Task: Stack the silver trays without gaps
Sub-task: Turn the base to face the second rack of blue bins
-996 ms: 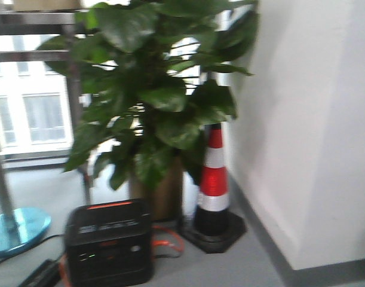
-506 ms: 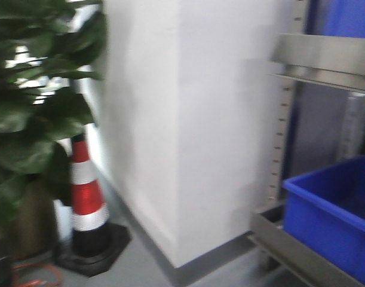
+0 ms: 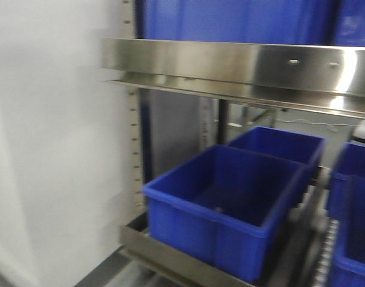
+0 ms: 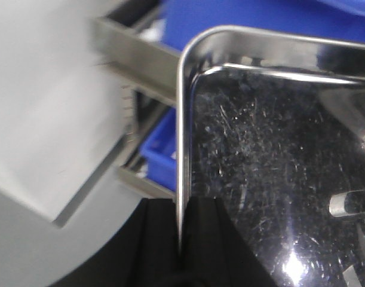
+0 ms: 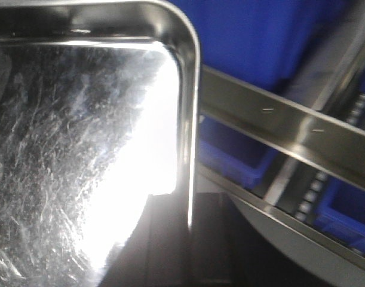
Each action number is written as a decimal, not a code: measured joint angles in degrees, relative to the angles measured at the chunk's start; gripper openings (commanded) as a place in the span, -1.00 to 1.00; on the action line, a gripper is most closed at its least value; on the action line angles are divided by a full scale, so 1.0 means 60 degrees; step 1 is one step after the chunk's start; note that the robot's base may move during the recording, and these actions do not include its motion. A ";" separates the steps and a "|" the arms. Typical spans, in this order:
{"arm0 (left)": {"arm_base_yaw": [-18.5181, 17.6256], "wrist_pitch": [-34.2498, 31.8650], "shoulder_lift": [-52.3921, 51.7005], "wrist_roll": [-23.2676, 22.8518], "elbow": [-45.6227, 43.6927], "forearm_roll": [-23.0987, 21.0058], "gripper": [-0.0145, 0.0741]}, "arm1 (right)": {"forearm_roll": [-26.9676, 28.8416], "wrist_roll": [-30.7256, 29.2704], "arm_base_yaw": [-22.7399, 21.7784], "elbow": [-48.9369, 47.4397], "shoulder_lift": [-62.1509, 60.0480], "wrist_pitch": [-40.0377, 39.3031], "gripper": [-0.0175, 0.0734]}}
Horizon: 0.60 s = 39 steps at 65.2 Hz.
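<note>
Left pincer (image 4: 181,242): closed on the left rim of the silver tray (image 4: 278,149), with a black finger pressed against each side of the thin edge. Right pincer (image 5: 189,245): dark and dim in its own view, but the tray's right rim runs straight down into it, so it appears clamped on that edge. The tray is held off any surface between the two pincers, its scratched mirror floor (image 5: 68,149) facing the cameras. Ahead stands a shelf unit with a brushed-steel shelf rail (image 3: 242,66), blue bins (image 3: 230,203) below it, and a white wall (image 3: 51,149) to the left.
</note>
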 measured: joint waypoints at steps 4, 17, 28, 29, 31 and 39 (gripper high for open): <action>0.0000 0.0000 0.0000 0.0000 0.0000 0.0000 -0.71 | 0.0000 0.0000 0.0000 0.0000 0.0000 0.0000 -0.76; 0.0000 0.0000 0.0000 0.0000 0.0000 0.0000 -0.71 | 0.0000 0.0000 0.0000 0.0000 0.0000 0.0000 -0.76; 0.0000 0.0000 0.0000 0.0000 0.0000 0.0000 -0.71 | 0.0000 0.0000 0.0000 0.0000 0.0000 0.0000 -0.76; 0.0000 0.0000 0.0000 0.0000 0.0000 0.0000 -0.71 | 0.0000 0.0000 0.0000 0.0000 0.0000 0.0000 -0.76; 0.0000 0.0000 0.0000 0.0000 0.0000 0.0000 -0.71 | 0.0000 0.0000 0.0000 0.0000 0.0000 0.0000 -0.76; 0.0000 0.0000 0.0000 0.0000 0.0000 0.0000 -0.71 | 0.0000 0.0000 0.0000 0.0000 0.0000 0.0000 -0.76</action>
